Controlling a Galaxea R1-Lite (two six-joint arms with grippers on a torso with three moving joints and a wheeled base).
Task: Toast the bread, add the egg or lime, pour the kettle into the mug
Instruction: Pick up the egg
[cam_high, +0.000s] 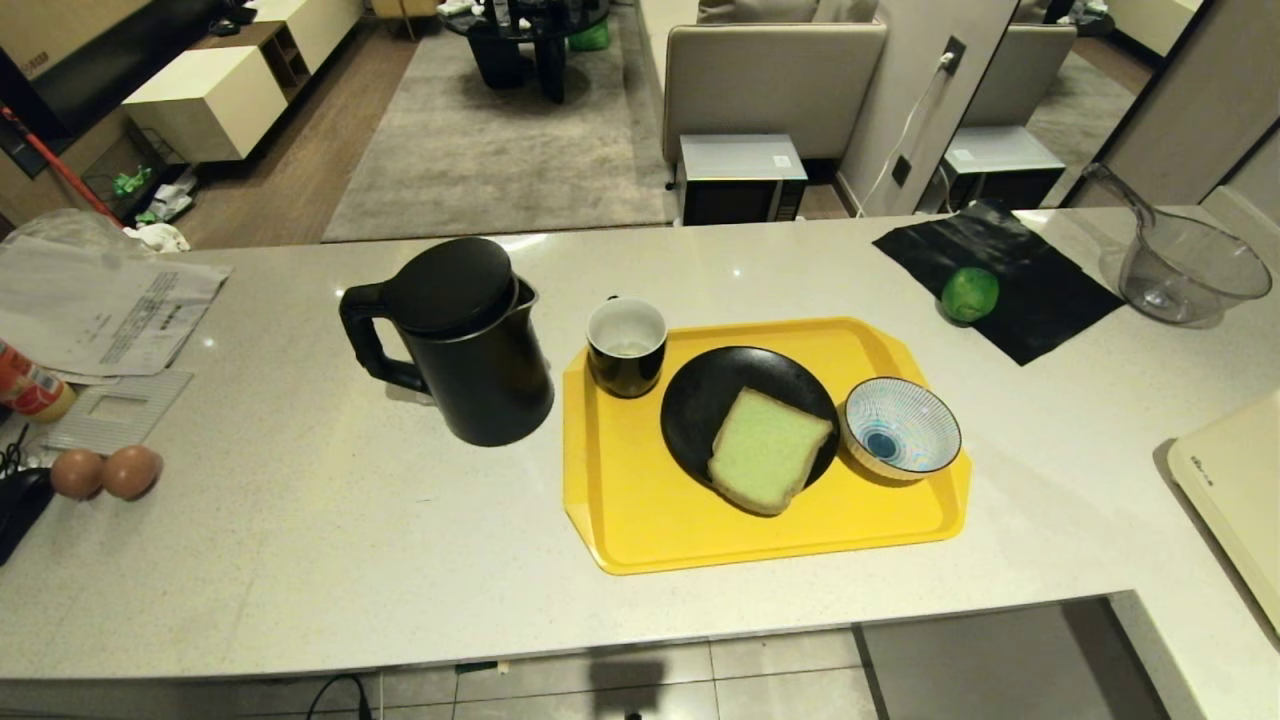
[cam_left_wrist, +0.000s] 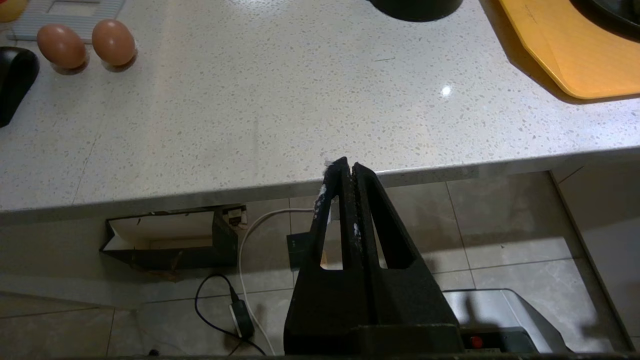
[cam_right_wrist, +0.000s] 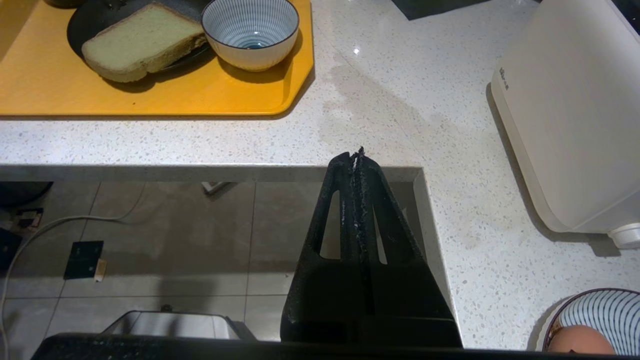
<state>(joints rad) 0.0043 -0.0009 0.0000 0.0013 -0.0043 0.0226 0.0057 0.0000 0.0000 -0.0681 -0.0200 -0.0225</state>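
Bread (cam_high: 768, 448) on plate (cam_high: 700, 400), centre of tray (cam_high: 640, 520), staged for toasting; kettle (cam_high: 455, 340) left of tray, lime (cam_high: 970, 293) beyond. Left gripper (cam_left_wrist: 346, 165), right gripper (cam_right_wrist: 357, 155): clenched, empty, parked short of tray.

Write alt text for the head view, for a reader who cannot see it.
A yellow tray on a pale counter holds a black mug, bread on a black plate and a striped bowl. A black kettle stands left; a lime lies far right.
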